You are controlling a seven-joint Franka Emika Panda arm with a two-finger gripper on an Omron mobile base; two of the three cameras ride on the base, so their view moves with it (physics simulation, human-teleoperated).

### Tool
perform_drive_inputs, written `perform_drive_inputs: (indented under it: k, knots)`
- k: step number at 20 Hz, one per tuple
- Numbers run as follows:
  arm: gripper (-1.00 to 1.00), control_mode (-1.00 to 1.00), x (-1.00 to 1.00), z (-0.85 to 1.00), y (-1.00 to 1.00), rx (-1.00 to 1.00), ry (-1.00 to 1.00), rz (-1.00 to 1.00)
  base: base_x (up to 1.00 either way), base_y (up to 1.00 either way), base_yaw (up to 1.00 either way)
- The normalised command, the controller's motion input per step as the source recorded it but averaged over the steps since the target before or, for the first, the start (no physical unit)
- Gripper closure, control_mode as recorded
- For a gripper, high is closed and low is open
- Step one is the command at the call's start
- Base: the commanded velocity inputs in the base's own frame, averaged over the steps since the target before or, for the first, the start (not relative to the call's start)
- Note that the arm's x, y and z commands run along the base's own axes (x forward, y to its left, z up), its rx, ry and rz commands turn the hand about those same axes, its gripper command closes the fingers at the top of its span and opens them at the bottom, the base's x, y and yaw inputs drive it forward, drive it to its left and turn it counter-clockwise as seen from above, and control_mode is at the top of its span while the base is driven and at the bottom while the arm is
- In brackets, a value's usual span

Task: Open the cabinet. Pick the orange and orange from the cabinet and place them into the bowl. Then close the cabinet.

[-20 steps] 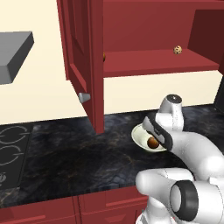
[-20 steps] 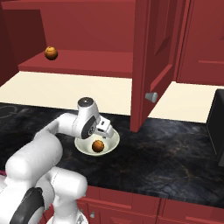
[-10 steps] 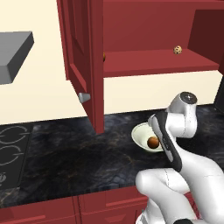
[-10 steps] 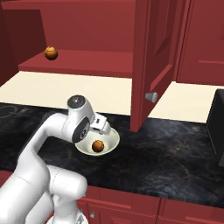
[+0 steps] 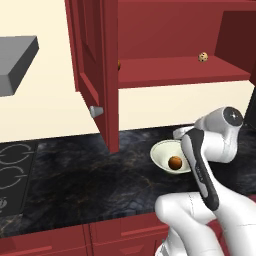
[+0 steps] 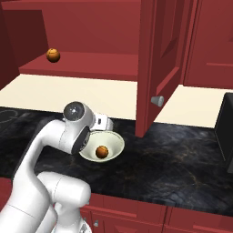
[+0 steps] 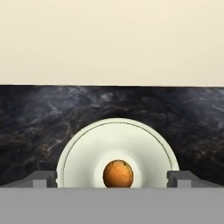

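The cabinet [image 5: 165, 30] stands open, its door [image 6: 159, 59] swung out over the counter. One orange [image 6: 53, 55] rests on the cabinet shelf at the left end; in the left base view its edge peeks past the door [image 5: 92, 75]. The other orange [image 7: 118, 173] lies in the cream bowl [image 7: 87, 153] on the dark counter, also seen as orange [image 5: 175, 162] in bowl [image 5: 160, 150] and orange [image 6: 101, 152] in bowl [image 6: 116, 141]. My gripper [image 7: 112, 180] hovers above the bowl, open and holding nothing, one fingertip on either side of the rim.
A tan speckled ball [image 5: 203, 57] sits on the shelf's right end. A cooktop [image 5: 15, 165] and grey hood [image 5: 15, 60] lie to the left. A dark appliance [image 6: 226, 132] stands at the right. The door's knob [image 6: 157, 101] hangs well above the bowl.
My hand has lifted up and back out of the bowl, with the elbow drawing back. The orange stays in the bowl; the other has not moved.
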Motion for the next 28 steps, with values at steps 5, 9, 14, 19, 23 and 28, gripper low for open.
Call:
perform_drive_inputs:
  k: [5,9,14,19,23,28]
  knots:
    - [-1.0,-1.0,0.0,0.66,0.18,-0.02,-0.07,0.15,0.0,0.0,0.0]
    - [-1.0,-1.0,0.0,0.69,0.19,0.0,-0.02,0.11,0.0,0.0,0.0]
    - [-1.0,-1.0,0.0,0.59,0.22,0.0,0.0,0.05,0.0,0.0,0.0]
    - [-1.0,-1.0,0.0,0.48,0.2,0.0,-0.01,0.0,0.0,0.0,0.0]
    - [-1.0,-1.0,0.0,0.32,0.27,0.0,-0.06,0.02,0.0,0.0,0.0]
    - [-1.0,-1.0,0.02,0.33,0.29,0.0,-0.06,0.04,0.0,0.0,0.0]
